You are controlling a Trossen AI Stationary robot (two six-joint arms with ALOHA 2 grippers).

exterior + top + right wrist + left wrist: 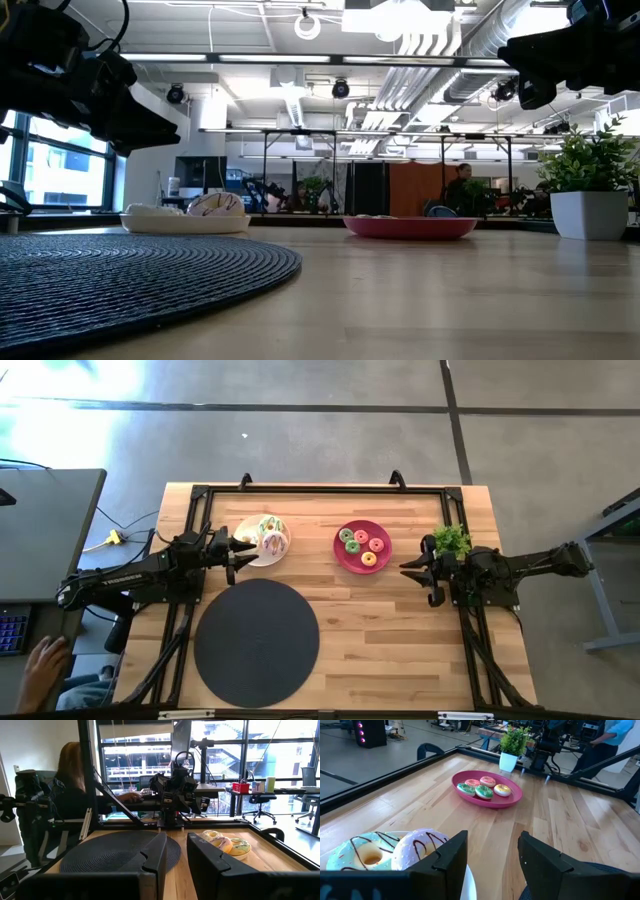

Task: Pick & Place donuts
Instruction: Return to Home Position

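Note:
Three larger iced donuts [271, 538] lie on a white plate [246, 530]. The left wrist view shows a pale blue one [362, 852] and a pale pink one [420, 844], both with dark drizzle. Several tiny donuts [361, 545] in green, pink and yellow lie on a red plate [342, 559]; they also show in the left wrist view [483, 788]. My left gripper [240, 556] is open and empty, level, just left of the white plate. My right gripper [414, 570] is nearly shut and empty, right of the red plate, fingers pointing toward the table's left.
A round black woven mat [256, 642] lies at the near left of the table. A small potted plant [452, 539] stands right beside my right arm. A black frame [320, 488] runs along the table's edges. A person's hand [40, 670] shows off the table's near left corner.

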